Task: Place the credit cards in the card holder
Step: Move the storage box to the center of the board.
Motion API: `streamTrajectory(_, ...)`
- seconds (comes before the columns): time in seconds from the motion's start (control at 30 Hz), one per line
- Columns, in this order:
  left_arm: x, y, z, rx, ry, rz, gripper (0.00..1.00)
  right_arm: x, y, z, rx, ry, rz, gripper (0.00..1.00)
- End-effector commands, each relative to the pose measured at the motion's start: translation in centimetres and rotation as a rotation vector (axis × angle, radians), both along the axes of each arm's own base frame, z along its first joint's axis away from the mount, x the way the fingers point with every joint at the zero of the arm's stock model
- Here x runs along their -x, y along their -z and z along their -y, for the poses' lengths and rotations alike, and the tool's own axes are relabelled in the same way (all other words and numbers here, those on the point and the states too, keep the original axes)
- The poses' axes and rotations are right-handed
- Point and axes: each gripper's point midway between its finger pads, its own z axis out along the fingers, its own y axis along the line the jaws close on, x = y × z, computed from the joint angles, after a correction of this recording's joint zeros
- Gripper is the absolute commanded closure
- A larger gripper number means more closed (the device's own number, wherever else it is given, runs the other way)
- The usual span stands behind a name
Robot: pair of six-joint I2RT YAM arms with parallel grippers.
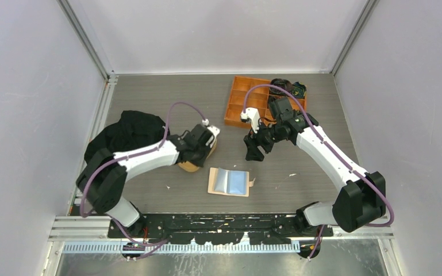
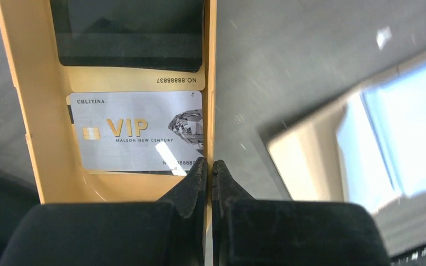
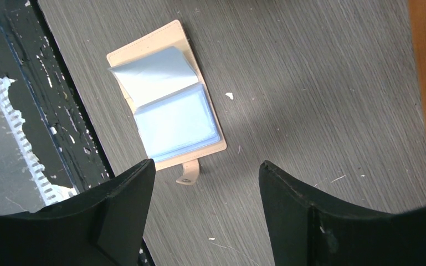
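A tan tray (image 2: pixel 44 138) holds the credit cards: a light grey "VIP" card (image 2: pixel 135 130) and, further in, a dark card (image 2: pixel 127 33). My left gripper (image 2: pixel 210 163) is shut on the tray's thin side wall, one finger inside and one outside. From above, that gripper (image 1: pixel 207 141) covers most of the tray (image 1: pixel 191 167). The card holder (image 1: pixel 229 181) lies open on the table with its pale blue sleeves up, and it also shows under the right wrist (image 3: pixel 166 105). My right gripper (image 3: pixel 205 166) hangs open and empty above the table, right of the holder (image 1: pixel 254 150).
An orange compartment box (image 1: pixel 253 100) stands at the back behind the right arm, with a dark object (image 1: pixel 287 86) inside it. A black cloth (image 1: pixel 129 129) is heaped at the left. A black rail (image 3: pixel 61 127) runs along the near edge.
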Motion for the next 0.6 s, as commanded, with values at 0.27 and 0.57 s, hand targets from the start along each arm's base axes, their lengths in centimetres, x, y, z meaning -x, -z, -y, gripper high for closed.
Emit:
streamTrajectory(0.27, 3.0, -4.1, -0.2, 0.196, -0.046, 0.139, 0.68, -0.1, -1.7, -0.3, -0.036, -0.018, 0.047, 0.26)
streamTrajectory(0.57, 2.9, -9.3, 1.7, 0.846, -0.382, 0.234, 0.35, -0.1, -1.7, -0.5, -0.049, -0.015, 0.040, 0.26)
